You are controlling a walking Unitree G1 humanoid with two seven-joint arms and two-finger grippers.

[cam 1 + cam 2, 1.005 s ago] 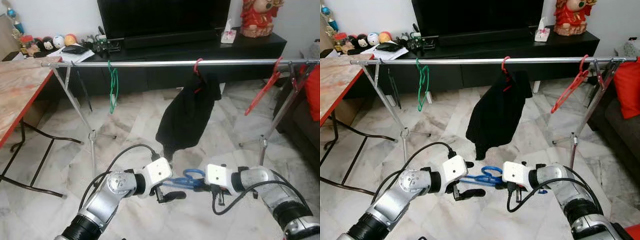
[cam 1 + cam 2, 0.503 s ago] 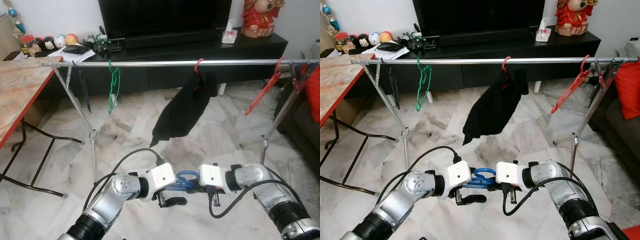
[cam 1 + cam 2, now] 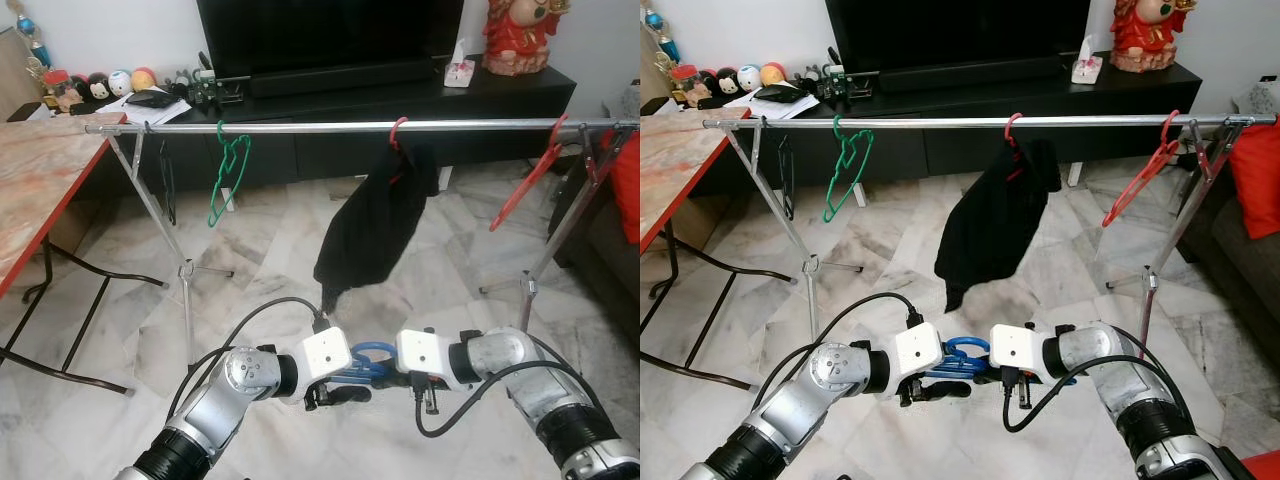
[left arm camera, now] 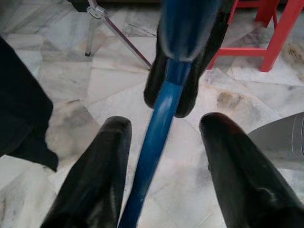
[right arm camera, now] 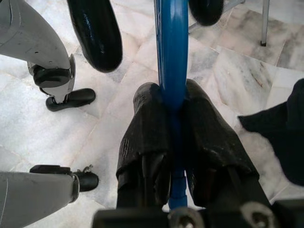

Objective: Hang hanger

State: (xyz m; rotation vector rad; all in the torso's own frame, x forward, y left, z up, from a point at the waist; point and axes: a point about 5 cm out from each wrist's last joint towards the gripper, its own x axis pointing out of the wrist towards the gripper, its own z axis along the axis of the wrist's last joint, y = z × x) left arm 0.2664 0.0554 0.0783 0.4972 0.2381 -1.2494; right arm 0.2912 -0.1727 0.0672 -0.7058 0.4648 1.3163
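A blue plastic hanger (image 3: 372, 352) is held low over the marble floor, between my two wrists. My right gripper (image 5: 173, 95) is shut on its blue bar (image 5: 172, 52). My left gripper (image 4: 167, 122) is open, and the same bar (image 4: 154, 137) runs between its two black fingers (image 4: 95, 175), close to one of them. Ahead of me a silver clothes rail (image 3: 300, 127) spans the room at chest height.
On the rail hang a green hanger (image 3: 228, 175), a thin black hanger (image 3: 165, 175), a black garment (image 3: 375, 225) on a red hanger and a bare red hanger (image 3: 525, 180). A red-edged table (image 3: 40, 170) stands at the left. A black TV stand (image 3: 400, 100) is behind the rail.
My two wrists have drawn closer together around the blue hanger. The black garment and the green hanger have swung on the rail.
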